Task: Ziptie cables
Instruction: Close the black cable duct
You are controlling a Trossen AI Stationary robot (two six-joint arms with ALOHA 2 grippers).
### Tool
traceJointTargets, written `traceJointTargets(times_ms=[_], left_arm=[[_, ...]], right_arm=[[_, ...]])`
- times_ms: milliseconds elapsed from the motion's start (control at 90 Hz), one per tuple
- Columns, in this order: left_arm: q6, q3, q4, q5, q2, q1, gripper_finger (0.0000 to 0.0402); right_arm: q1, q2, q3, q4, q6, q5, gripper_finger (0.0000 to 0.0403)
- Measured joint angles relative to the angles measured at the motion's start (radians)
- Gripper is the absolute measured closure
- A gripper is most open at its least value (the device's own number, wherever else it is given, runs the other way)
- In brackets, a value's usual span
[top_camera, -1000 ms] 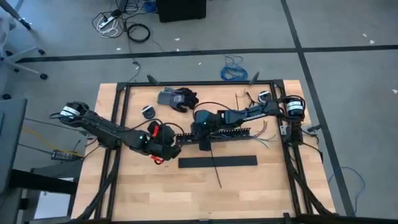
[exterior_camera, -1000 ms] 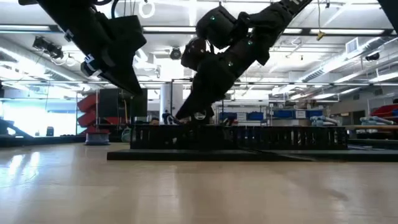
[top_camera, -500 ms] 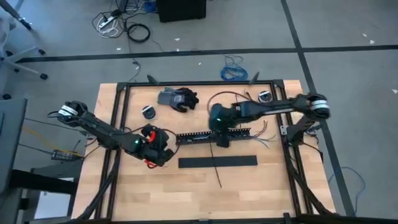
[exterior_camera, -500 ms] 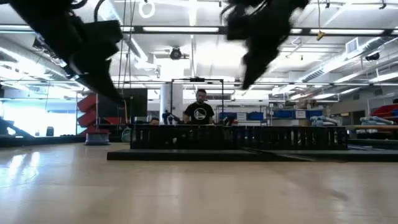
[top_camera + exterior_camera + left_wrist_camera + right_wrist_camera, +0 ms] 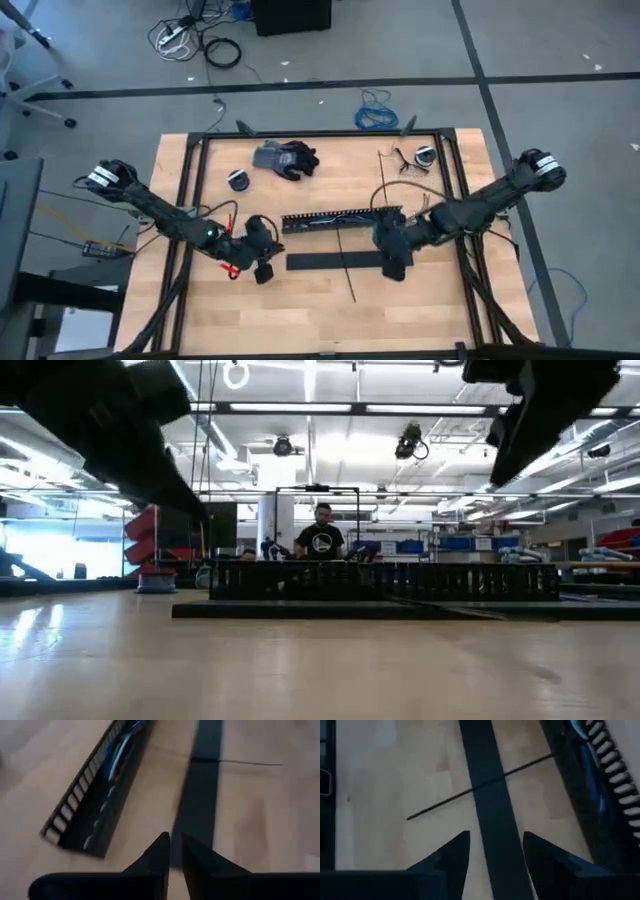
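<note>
A: Where are the cables [image 5: 335, 219]?

B: In the slotted duct [image 5: 342, 218] mid-tabletop; a ziptie [image 5: 480, 786] crosses the flat bar [image 5: 492, 815].

A: And the grippers?

B: Right gripper [image 5: 494, 852] is parted above that bar; left gripper [image 5: 175, 851] is nearly closed, holding nothing. I'd lower the right straight onto the strip, clear of the bar's edge.

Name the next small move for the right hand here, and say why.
Probably lower the right hand toward the ziptie, then close. Its fingers are open and empty, poised above the flat black bar that the thin strip crosses, while the cables already lie in the slotted duct.
</note>
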Motion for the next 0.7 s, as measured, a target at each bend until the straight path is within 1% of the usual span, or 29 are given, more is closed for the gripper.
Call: traceJointTargets(times_ms=[89, 178, 278, 344, 400, 478, 533, 611, 700], left_arm=[[0.054, 0.000, 0.034, -0.021, 0.000, 0.001, 0.0366], [0.101, 0.000, 0.064, -0.083, 0.001, 0.007, 0.0360], [0.145, 0.000, 0.066, -0.147, 0.001, 0.042, 0.0339], [0.179, 0.000, 0.059, -0.151, 0.001, 0.088, 0.0322], [0.217, 0.000, 0.041, -0.108, 0.001, 0.143, 0.0310], [0.232, 0.000, 0.056, 0.034, 0.019, 0.224, 0.0298], [0.253, 0.001, 0.057, 0.118, 0.034, 0.258, 0.0294], [0.304, 0.010, 0.070, 0.171, 0.071, 0.288, 0.0291], [0.329, 0.026, 0.069, 0.243, 0.114, 0.317, 0.0290]], right_arm=[[-0.002, 0.051, -0.031, 0.034, -0.001, 0.003, 0.0201], [-0.012, 0.106, -0.033, 0.041, -0.001, 0.003, 0.0182], [-0.022, 0.160, -0.033, 0.047, 0.012, 0.003, 0.0159], [-0.025, 0.181, -0.033, 0.050, 0.013, 0.003, 0.0147], [-0.026, 0.193, -0.033, 0.056, 0.008, 0.003, 0.0139], [-0.025, 0.195, -0.034, 0.047, 0.007, 0.001, 0.0132], [-0.021, 0.194, -0.034, 0.051, 0.006, -0.001, 0.0129], [-0.015, 0.188, -0.034, 0.042, 0.006, -0.004, 0.0126], [-0.013, 0.188, -0.034, 0.030, 0.004, -0.008, 0.0125]])
